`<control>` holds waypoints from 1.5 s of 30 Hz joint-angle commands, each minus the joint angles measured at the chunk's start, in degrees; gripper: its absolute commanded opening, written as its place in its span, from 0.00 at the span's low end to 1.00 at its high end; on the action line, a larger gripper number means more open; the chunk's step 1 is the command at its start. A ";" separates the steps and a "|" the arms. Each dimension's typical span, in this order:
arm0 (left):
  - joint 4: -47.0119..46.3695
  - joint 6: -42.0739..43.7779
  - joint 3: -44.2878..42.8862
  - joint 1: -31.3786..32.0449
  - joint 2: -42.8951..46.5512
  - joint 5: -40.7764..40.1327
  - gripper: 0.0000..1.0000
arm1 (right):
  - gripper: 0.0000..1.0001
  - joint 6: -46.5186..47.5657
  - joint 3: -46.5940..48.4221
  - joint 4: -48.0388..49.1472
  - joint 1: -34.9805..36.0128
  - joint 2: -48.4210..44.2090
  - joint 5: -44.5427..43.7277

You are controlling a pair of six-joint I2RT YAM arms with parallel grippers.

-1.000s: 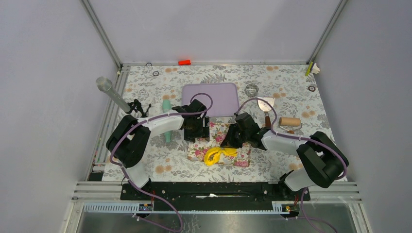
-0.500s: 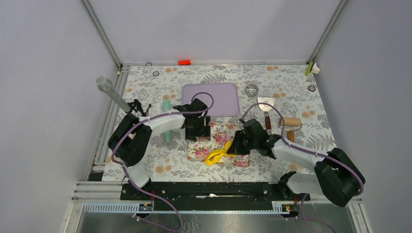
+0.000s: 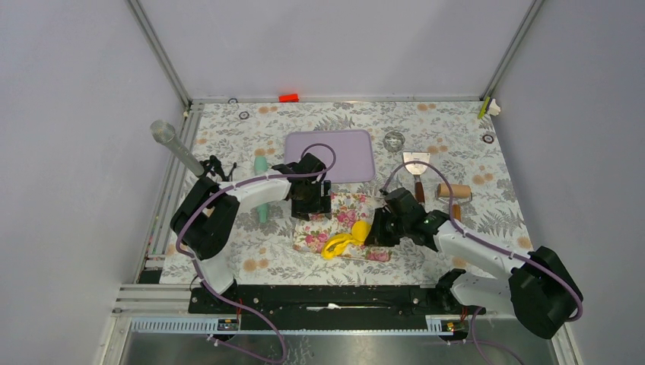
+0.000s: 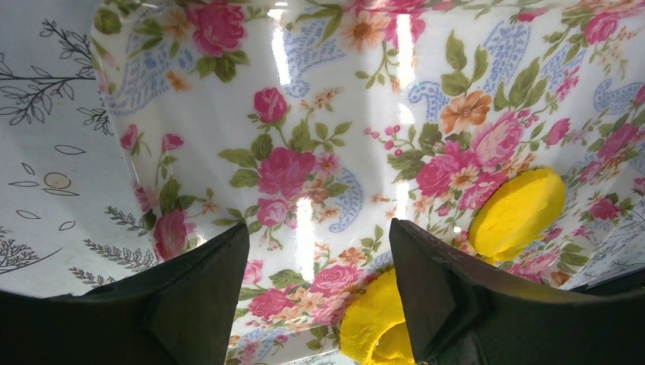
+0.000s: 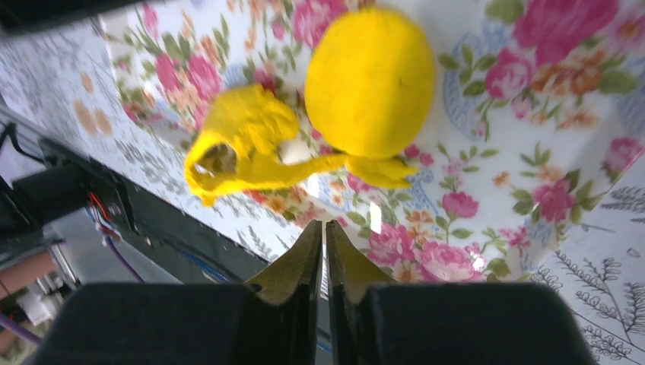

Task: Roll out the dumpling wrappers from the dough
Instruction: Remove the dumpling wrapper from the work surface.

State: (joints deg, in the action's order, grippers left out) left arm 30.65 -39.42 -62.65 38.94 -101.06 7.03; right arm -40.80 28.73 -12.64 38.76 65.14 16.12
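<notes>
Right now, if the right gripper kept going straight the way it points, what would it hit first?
Probably the ragged yellow dough: its thin tail lies just ahead of the shut right gripper, with the round wrapper beyond. Depth is unclear; it might touch the floral mat first.

The flowered mat (image 4: 304, 152) near the table's front edge had a glossy sheen that threw back streaks of light, while the leaf-printed table cover (image 3: 456, 144) under it looked flat and matt. On the mat the round wrapper (image 5: 370, 80) was smooth and matt, and the dough (image 5: 251, 144) beside it was the same dull yellow but creased and lumpy, like soft clay. Toward the back edge lay a smooth lilac board (image 3: 329, 154) that looked plastic, toward the right edge a scraper (image 3: 415, 161) with a shiny metal blade and a wooden roller (image 3: 454, 191), and the fingers (image 4: 198, 289) of the left gripper (image 4: 316, 236) were matt black plastic.
</notes>
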 commanded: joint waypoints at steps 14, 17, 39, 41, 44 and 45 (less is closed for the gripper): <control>1.24 1.51 0.25 -0.09 -2.68 -0.23 0.75 | 0.12 -0.09 7.82 6.96 1.30 12.99 3.17; 1.01 1.46 0.60 -0.09 -2.81 0.00 0.75 | 0.12 1.08 5.82 5.34 1.57 11.56 3.95; 0.72 1.38 0.44 -0.10 -3.89 0.11 0.75 | 0.11 -3.63 1.20 -1.42 1.88 -4.38 -3.38; 0.70 1.47 0.48 -0.09 -3.89 0.23 0.75 | 0.11 -5.81 1.58 2.30 2.00 -4.03 -4.59; 0.67 1.53 0.67 -0.10 -3.79 0.16 0.75 | 0.11 -6.44 3.59 5.94 2.40 1.13 -4.69; 0.76 1.53 0.80 -0.09 -3.80 0.13 0.75 | 0.11 -6.34 4.38 6.93 2.79 3.14 -4.65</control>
State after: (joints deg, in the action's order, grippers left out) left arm 30.70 -39.03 -63.24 38.94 -101.62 7.86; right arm -44.51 28.82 -12.27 40.25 63.09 14.13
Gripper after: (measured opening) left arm 0.741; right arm 0.109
